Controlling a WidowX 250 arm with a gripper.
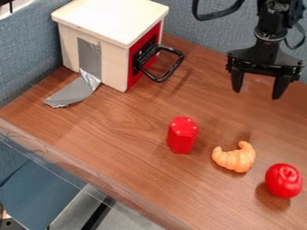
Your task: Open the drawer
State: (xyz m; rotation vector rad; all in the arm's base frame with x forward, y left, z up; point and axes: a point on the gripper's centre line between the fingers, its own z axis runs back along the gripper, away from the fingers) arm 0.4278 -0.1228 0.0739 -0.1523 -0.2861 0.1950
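Note:
The gripper (258,92) hangs over the back right of the table, with its fingers spread apart and nothing between them. At the back left stands a small wooden box (114,20) with a red front (135,78), the drawer's face, turned to the right. A black loop handle (175,67) juts out from that front toward the gripper, with a wide space between the two. The red face looks flush with the box walls, so the drawer appears closed.
Silver tape (75,92) trails from the box onto the table (120,130). A red block (182,135), a toy croissant (234,157) and a red round fruit (283,180) lie toward the front right. Blue-grey partitions (27,49) line the back and left.

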